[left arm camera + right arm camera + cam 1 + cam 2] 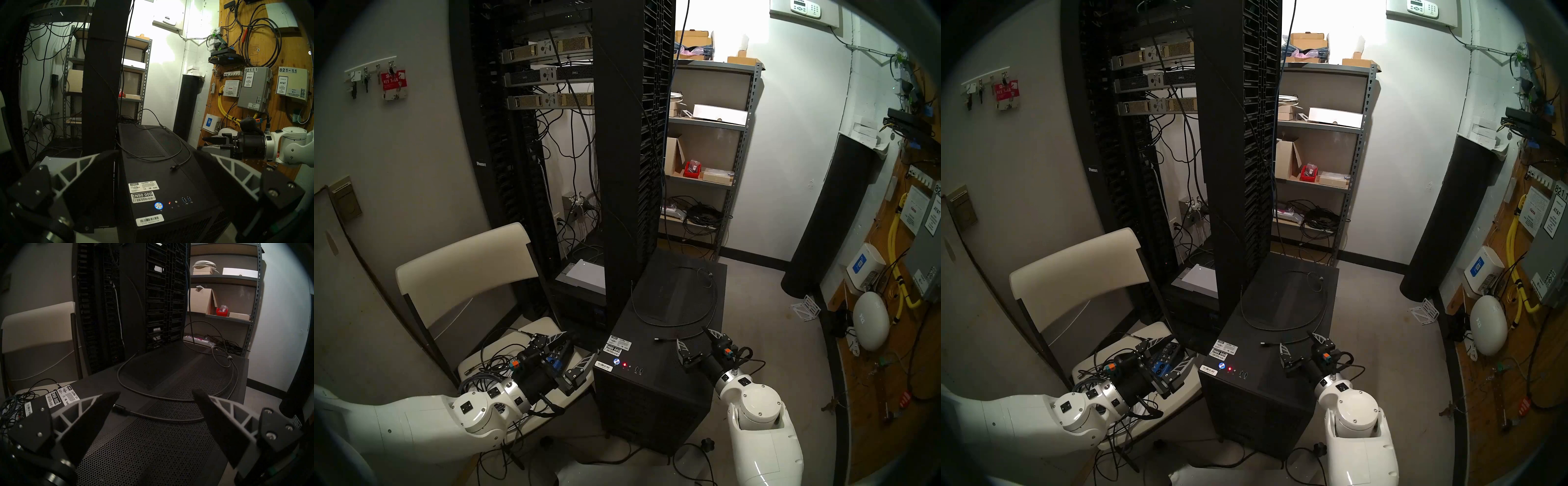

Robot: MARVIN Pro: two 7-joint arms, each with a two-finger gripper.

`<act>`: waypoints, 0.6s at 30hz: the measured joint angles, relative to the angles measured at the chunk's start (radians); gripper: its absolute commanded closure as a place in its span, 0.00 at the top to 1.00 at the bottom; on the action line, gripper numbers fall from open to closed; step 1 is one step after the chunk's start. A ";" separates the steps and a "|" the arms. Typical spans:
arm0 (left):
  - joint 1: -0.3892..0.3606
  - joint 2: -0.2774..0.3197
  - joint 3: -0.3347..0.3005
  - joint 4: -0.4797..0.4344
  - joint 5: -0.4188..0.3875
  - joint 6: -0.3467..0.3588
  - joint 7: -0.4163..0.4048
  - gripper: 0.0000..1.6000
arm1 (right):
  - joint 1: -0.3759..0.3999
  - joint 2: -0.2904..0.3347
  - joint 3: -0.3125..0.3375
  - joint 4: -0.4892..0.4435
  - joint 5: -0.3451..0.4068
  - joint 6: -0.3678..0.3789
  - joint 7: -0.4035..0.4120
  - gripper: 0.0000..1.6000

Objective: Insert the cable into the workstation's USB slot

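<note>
- Cable [169,417]: lies looped on the workstation [667,353] top; plug [119,407] near the front edge, unplugged.
- Right gripper [155,395]: jaws wide apart, empty, just to the right of the plug.
- Left gripper [577,349]: spread open, empty, beside the workstation's left edge.
- Handling, judged: light, limp cord; grasp the rigid plug body, not the cord.
- USB slots [186,199]: front edge, unoccupied.

A tall black server rack [572,135] fills twelve o'clock in the head view. A grey metal shelving unit [739,163] with cardboard boxes stands at one o'clock. A cream folding chair [463,261] at nine o'clock carries a heap of black and grey cords [483,368]. Yellow conduit [896,237] hangs at three o'clock.
</note>
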 measured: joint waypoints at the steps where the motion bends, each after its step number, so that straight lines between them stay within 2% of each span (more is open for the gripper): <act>1: 0.000 0.000 0.000 0.000 0.000 0.000 0.000 1.00 | 0.002 0.003 -0.001 0.007 -0.005 0.001 0.000 1.00; 11: 0.000 0.000 0.002 0.001 -0.001 0.000 0.001 1.00 | 0.052 0.049 -0.004 0.092 -0.029 0.014 0.053 1.00; 18: 0.000 0.001 0.003 0.001 -0.001 0.000 0.001 1.00 | 0.099 0.095 -0.003 0.099 -0.007 0.073 0.167 1.00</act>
